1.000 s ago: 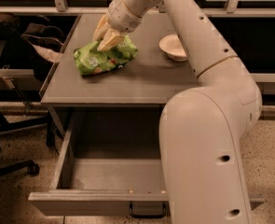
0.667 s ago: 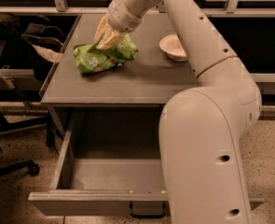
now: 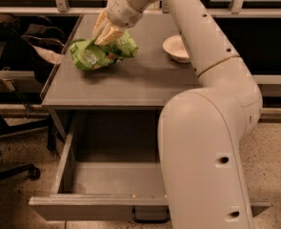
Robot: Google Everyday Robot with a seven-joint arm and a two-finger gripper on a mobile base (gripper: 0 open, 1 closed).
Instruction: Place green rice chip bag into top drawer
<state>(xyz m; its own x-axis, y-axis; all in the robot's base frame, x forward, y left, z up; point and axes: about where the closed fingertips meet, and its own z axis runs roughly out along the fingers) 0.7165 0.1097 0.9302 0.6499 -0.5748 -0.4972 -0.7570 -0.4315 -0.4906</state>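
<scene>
Reaching across the desk, the arm points its claw downward, pinching the upper edge of the green rice chip bag just beneath it. Far below, the top drawer stands open.

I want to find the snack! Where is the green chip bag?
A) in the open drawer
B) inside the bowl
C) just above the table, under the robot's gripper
C: the green rice chip bag hangs just above the table with the gripper on top of it, not in the top drawer.
</scene>
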